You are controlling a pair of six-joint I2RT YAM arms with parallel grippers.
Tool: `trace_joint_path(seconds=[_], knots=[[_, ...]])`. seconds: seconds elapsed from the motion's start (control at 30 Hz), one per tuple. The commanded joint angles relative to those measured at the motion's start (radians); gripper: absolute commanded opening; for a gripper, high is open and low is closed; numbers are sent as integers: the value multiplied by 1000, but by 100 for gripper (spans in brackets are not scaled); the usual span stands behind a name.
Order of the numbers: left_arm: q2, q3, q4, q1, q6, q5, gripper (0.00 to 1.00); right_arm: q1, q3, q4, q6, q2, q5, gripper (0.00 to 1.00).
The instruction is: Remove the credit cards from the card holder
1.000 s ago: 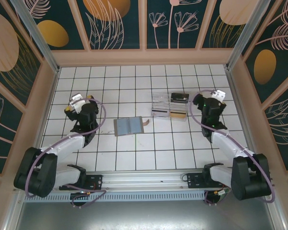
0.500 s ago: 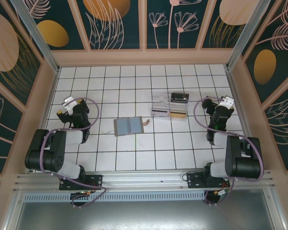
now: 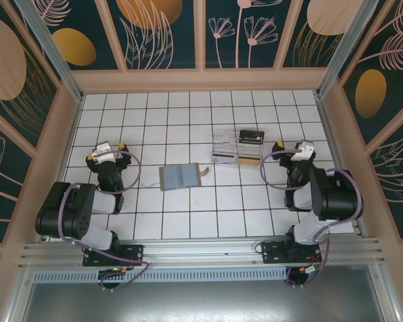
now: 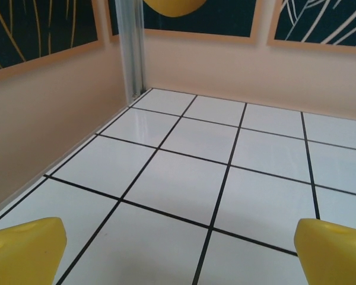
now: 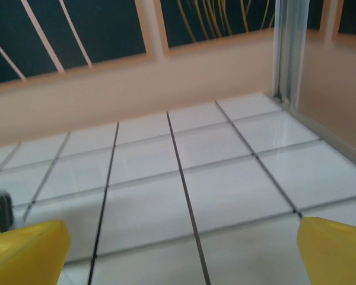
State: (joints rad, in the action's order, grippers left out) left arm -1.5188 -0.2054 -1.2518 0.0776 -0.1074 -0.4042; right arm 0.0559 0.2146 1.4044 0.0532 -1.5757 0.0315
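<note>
- The left gripper (image 3: 106, 152) stands wide open with nothing in it; in its wrist view its yellow fingertips (image 4: 25, 250) sit at the two lower corners over bare white tile (image 4: 184, 184).
- The right gripper (image 3: 293, 149) is likewise spread wide and empty, with its yellow fingertips (image 5: 27, 252) far apart over tile.
- Both arms are folded back, one at each side of the table (image 3: 188, 215).
- The card holder (image 3: 180, 177) lies open and flat between the arms, blue-grey inside up, with its tan strap (image 3: 205, 170) at the right edge.
- A clear tray (image 3: 230, 139) sits just beyond it, to the right.
- In the tray lie a dark striped card (image 3: 222, 158) on the left and a gold card (image 3: 248, 160) on the right.
- A black card (image 3: 251, 137) lies at the tray's far right edge.
</note>
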Motion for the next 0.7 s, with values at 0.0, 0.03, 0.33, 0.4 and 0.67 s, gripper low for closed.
trace_joint_path(seconds=[0.0,0.03,0.33,0.4,0.67], knots=[[-13,5,-114,-10,20,37,99,10,93,-183,-30,168,35,99],[-5,3,-94,-10,17,40,99,10,126,-316,-32,203,59,99],[-6,2,-96,-10,18,38,99,10,118,-471,-4,277,24,99],[-4,1,-93,-10,18,38,99,5,63,-399,5,268,-12,99],[-4,1,-94,-10,18,38,99,-39,-94,71,-68,29,-69,99]])
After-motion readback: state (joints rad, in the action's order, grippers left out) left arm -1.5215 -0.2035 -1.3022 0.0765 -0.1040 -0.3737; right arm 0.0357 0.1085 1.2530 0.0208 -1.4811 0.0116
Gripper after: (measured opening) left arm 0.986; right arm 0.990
